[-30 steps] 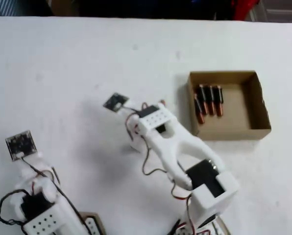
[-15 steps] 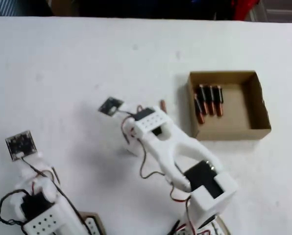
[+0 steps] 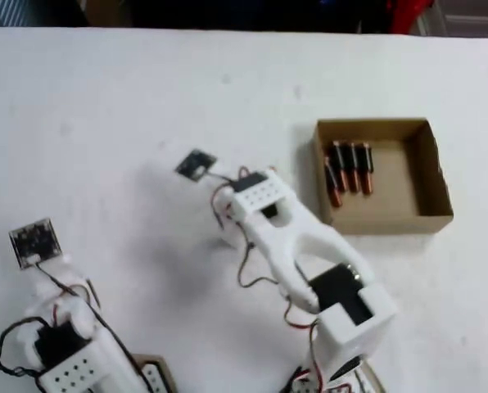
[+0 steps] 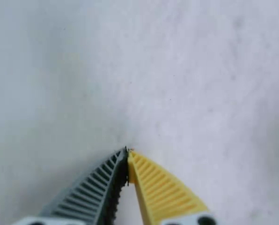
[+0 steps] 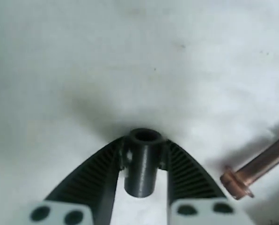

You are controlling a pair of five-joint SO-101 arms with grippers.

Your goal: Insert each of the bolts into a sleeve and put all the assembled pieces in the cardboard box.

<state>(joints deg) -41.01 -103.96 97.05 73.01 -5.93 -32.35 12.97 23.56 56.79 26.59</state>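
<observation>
The right hand (image 5: 142, 151) pinches a black sleeve (image 5: 142, 168) between both fingers. The sleeve lies along the hand with its open bore at the fingertip end, just over the counter (image 5: 130, 56). A copper bolt (image 5: 261, 163) lies on the counter just beside this hand, head end nearest the fingers and shank pointing away. The left hand (image 4: 128, 157) is pressed together with nothing in it, well apart from the right. In the high view, four assembled pieces (image 3: 349, 170) lie in the box (image 3: 434, 176), off to the right hand's side.

The step, as I judge it, is mating this sleeve with that bolt. To do it well, hold the pinch firm on the sleeve's middle, so the bore is unblocked and the sleeve cannot twist. The shank, not the head, must enter, so the free hand should take the bolt near its head and line it up with the bore before any push. A skewed approach would likely jam, or knock the sleeve loose.
</observation>
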